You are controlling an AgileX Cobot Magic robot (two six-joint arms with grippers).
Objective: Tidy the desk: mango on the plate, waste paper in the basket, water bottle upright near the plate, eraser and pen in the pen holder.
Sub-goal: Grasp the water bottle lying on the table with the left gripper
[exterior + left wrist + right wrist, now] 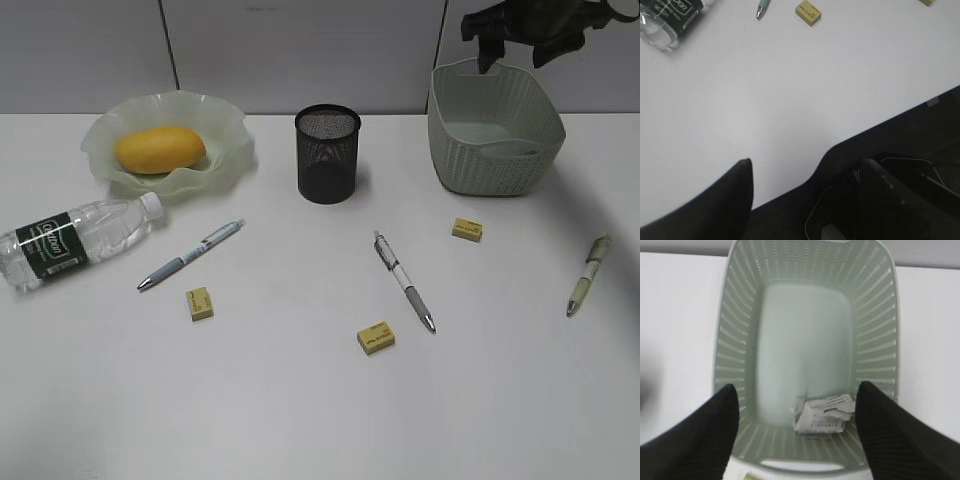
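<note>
From the exterior view, the mango (160,149) lies in the plate (222,127) at ten o'clock on the desk (300,400). The water bottle (75,241) lies on its side at nine o'clock, and the right gripper (515,55) hangs over the basket (495,150) at two o'clock.

From the left wrist view, the left gripper (805,167) stands open over the desk edge, holding nothing.

From the right wrist view, the right gripper (796,390) is spread open and empty; the waste paper (822,415) lies inside the basket at six o'clock.
</note>
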